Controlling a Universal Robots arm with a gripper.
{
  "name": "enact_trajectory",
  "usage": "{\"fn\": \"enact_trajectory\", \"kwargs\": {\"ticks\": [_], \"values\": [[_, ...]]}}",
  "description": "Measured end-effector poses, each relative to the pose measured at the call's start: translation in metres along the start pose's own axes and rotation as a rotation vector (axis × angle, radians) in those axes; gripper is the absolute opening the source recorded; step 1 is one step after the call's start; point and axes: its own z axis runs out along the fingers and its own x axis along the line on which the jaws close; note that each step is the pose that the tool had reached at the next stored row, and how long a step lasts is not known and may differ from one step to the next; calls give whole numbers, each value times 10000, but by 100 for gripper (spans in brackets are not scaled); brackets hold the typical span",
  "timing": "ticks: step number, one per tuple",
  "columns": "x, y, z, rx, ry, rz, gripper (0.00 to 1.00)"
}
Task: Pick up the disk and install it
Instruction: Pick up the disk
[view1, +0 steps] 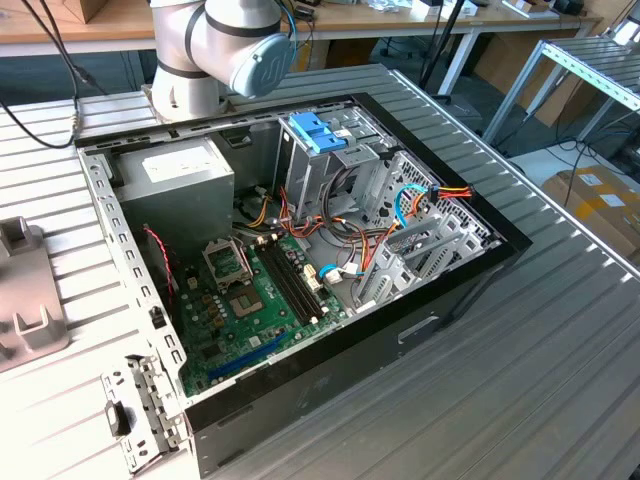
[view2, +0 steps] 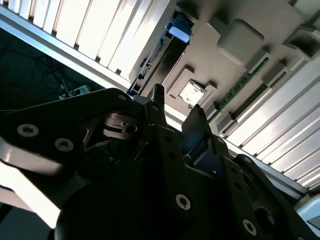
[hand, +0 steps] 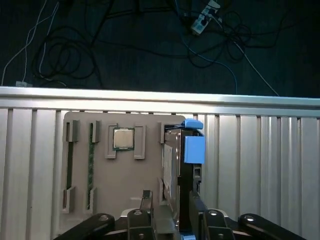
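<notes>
From my console I see the disk (hand: 192, 150) standing on edge in a slot of the beige holder tray (hand: 125, 185), at the side of the tray away from the two memory sticks (hand: 69, 165), with the processor chip (hand: 123, 138) lying between them. The disk's blue tab points toward the tray's far rim. The gripper (hand: 170, 212) hangs over the tray, in line with the disk. In the second wrist view its fingers (view2: 158, 97) stand spread with a clear gap, pinching nothing. I cannot tell whether either finger touches the disk. The tray rests on the ribbed table (hand: 260, 165). In the exterior view the open computer case (view1: 330, 370) sits beside the tray, and the arm (view1: 225, 45) rises behind the case.
</notes>
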Motion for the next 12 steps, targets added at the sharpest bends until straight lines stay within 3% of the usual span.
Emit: {"fn": "enact_trajectory", "kwargs": {"ticks": [6, 12], "values": [[-3, 92, 9, 1, -19, -3, 42], [-4, 140, 12, 2, -20, -2, 42]]}}
